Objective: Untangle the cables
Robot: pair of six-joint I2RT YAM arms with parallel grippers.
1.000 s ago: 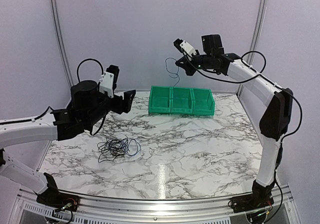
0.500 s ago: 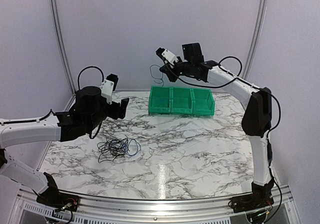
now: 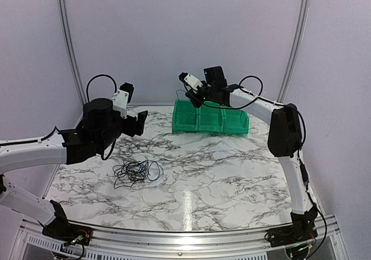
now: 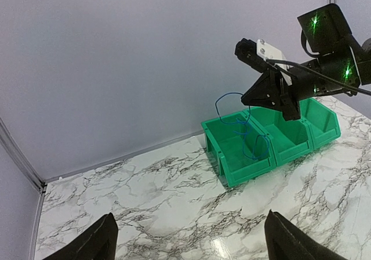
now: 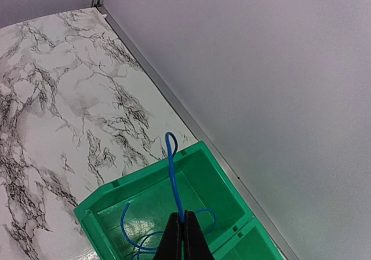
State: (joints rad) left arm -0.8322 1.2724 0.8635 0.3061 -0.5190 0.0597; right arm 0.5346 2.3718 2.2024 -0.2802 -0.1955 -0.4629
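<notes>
Pinching a blue cable [image 5: 173,179] over the end bin [image 5: 200,166] — right jaws, left jaws spread, clear of the tangle [image 3: 134,172].

cable tangle [image 3: 136,172]: front-left on table [image 3: 232,173] | bins [image 3: 210,118]: rear centre | single cable [image 5: 172,167]: into leftmost bin

Marble table [image 3: 232,179] carries green bins [image 3: 211,126] and tangled cables [image 3: 136,172].

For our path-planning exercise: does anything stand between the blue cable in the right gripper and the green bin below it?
Nothing visible does. The blue cable hangs from the shut right gripper, with its lower loops inside the leftmost compartment of the green bin.
</notes>
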